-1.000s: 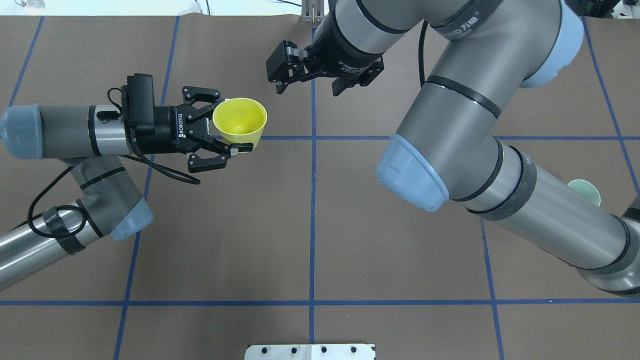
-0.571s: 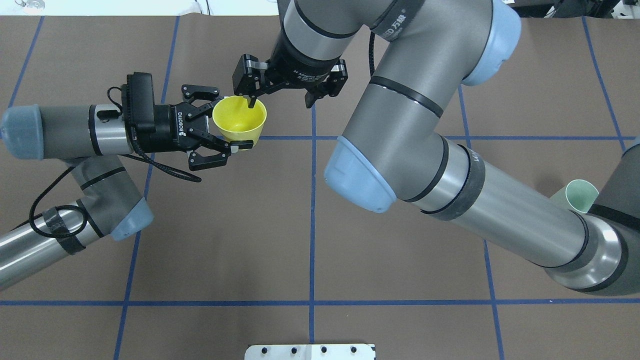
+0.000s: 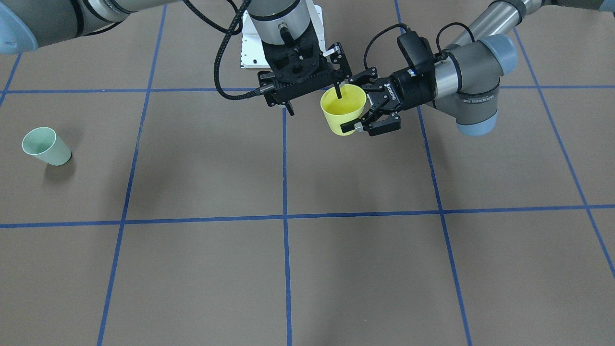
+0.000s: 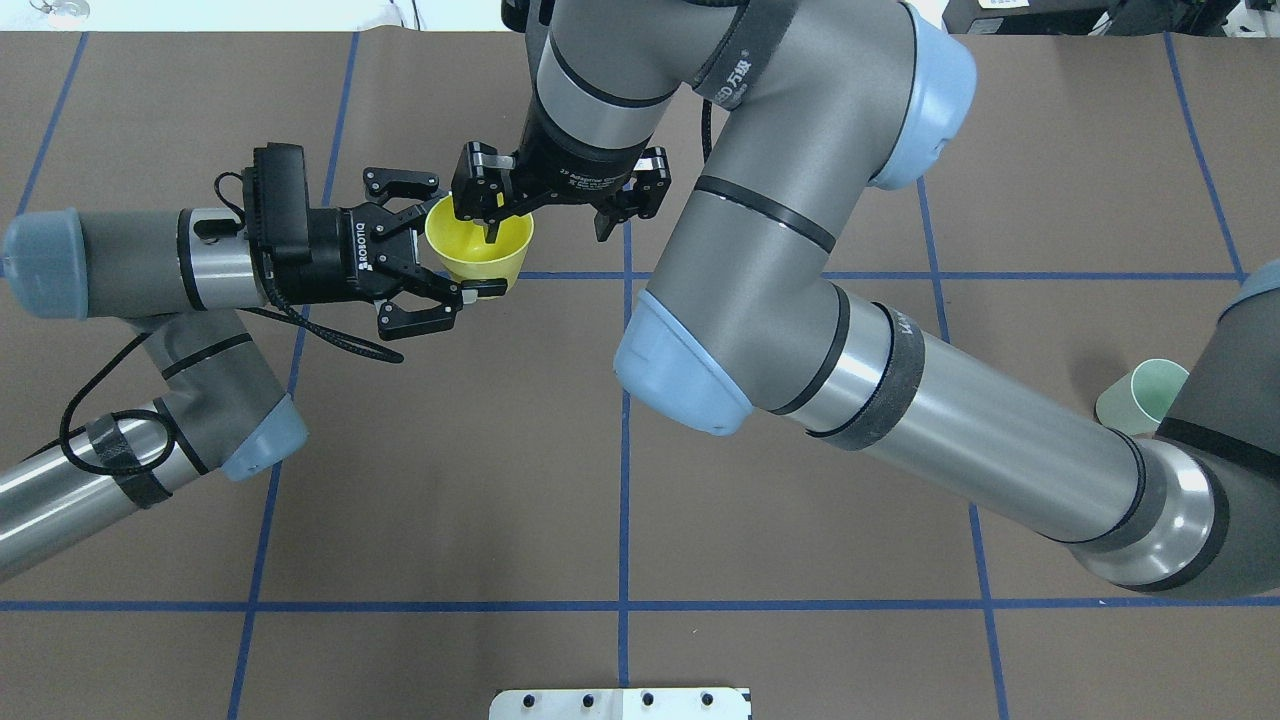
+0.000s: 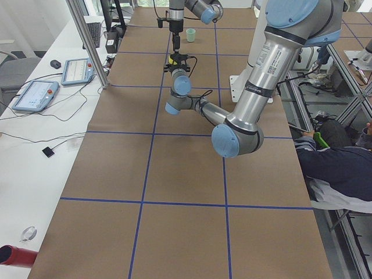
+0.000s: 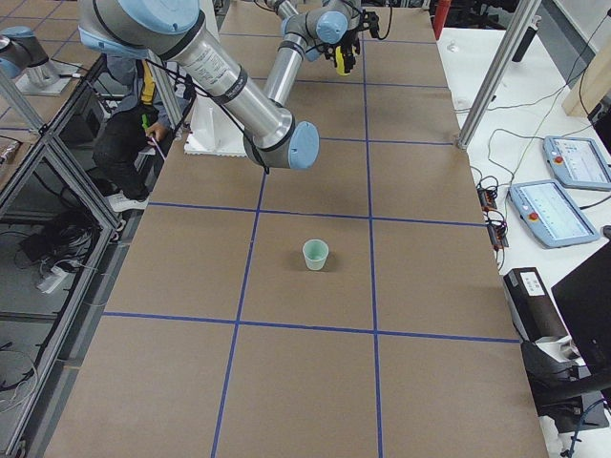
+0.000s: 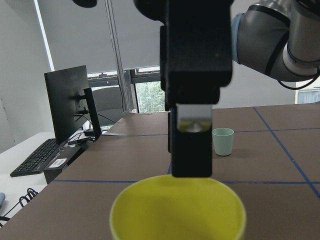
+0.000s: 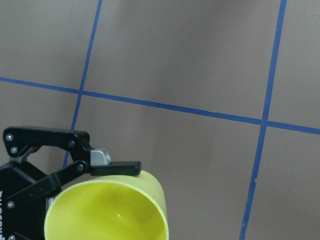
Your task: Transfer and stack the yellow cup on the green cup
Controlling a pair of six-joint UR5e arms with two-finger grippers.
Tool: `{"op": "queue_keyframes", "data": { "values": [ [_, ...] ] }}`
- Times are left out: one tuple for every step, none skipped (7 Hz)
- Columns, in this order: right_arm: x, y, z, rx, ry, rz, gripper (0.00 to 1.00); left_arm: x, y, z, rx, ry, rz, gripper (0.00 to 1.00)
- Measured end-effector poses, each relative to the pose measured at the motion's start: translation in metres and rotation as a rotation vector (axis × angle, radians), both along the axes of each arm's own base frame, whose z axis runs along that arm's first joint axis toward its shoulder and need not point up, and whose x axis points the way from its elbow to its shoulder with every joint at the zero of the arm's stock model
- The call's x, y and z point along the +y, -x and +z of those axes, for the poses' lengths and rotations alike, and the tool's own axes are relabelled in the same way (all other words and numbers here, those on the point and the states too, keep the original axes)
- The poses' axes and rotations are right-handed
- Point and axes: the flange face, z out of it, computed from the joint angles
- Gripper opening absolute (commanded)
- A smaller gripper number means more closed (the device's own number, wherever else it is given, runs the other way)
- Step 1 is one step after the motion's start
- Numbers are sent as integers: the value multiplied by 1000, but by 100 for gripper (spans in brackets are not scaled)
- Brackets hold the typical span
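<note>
Above table point(image 4: 800, 650), yellow cup point(image 4: 492, 262) gripped by left gripper point(image 4: 462, 248), right gripper point(image 4: 547, 225) spread across rim

A green cup point(image 6: 315, 255) is seen standing upright, mouth up, on the brown table point(image 6: 305, 401). It is placed about midway between the long edges, inside a square of blue tape lines point(image 6: 372, 277). A yellow cup point(image 6: 341, 60) is seen small near the far end; how it is gripped cannot be told. The near, large right arm point(image 6: 234, 88) is stretched toward it from the robot-side edge. A person point(image 6: 129, 114) is partly seen beyond that edge, and two tablets point(image 6: 578, 160) are laid past the opposite edge.
</note>
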Motion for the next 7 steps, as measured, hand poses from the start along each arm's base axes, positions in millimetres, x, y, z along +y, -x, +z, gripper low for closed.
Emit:
{"op": "queue_keyframes", "data": {
  "values": [
    [-1,3,2,4,5,1,95,0,0,1,-1,0,1,22],
    [-3,5,3,8,11,2,94,1,0,2,-2,0,1,22],
    [-4,8,6,14,17,2,89,1,0,2,-1,1,1,23],
    [-3,12,8,20,20,-3,85,1,0,3,-1,0,2,23],
    [0,18,9,24,18,-14,76,1,0,3,1,-1,3,23],
    [4,22,7,24,14,-22,64,2,0,2,2,-3,3,24],
    [5,23,5,21,11,-26,57,2,0,3,2,-3,3,24]
  ]
}}
